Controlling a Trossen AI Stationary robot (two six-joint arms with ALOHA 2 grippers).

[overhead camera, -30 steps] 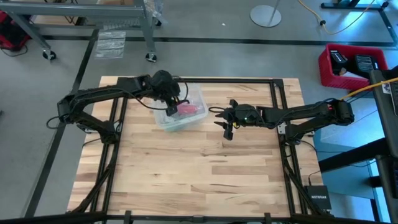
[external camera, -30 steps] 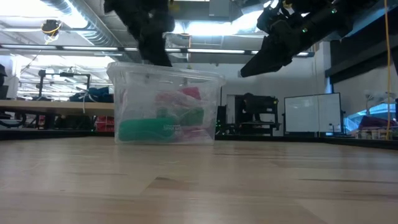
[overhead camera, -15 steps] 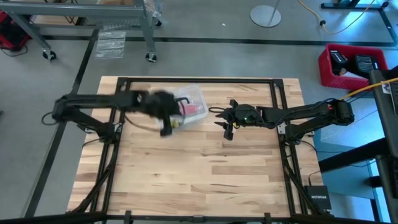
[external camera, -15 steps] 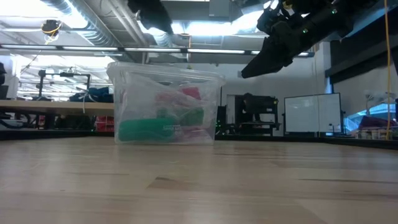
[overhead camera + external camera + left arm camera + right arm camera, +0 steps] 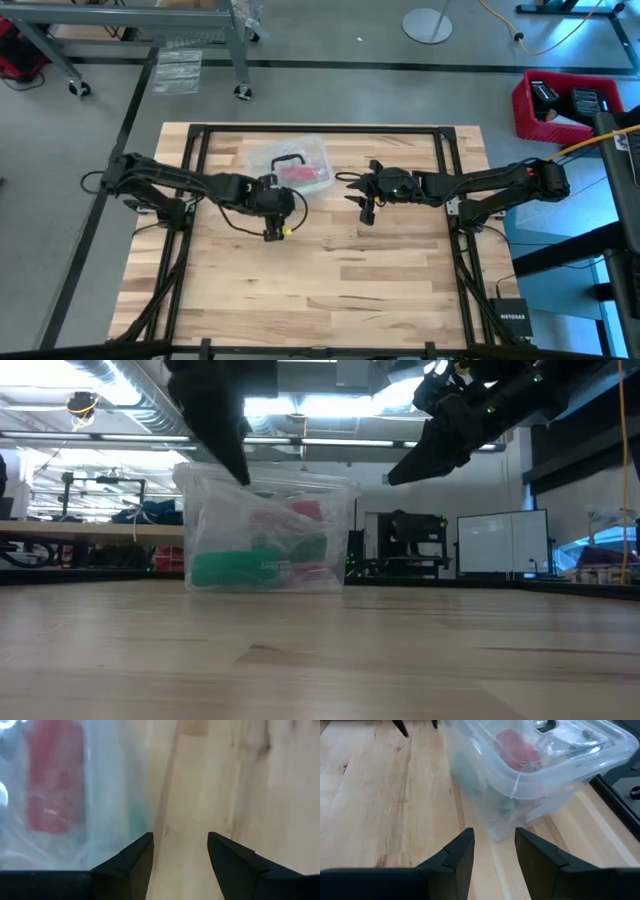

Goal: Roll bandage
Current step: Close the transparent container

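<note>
The red bandage lies inside a clear plastic box with a black handle, which stands on its base at the table's far middle. It shows red through the box wall in the low view and both wrist views. My left gripper hangs open above the bare wood just off the box's near side, pointing steeply down, with nothing between its fingers. My right gripper hovers open to the right of the box, slanting down toward it, and is also empty.
A green thing lies in the box beside the bandage. Black frame rails run along the table's edges. The near half of the wooden table is bare.
My left gripper has swung away from above the box toward the table's near edge and sunk a little, and its wrist has rolled. It now hangs over bare wood beside the box. The box and the bandage have stayed where they were.
</note>
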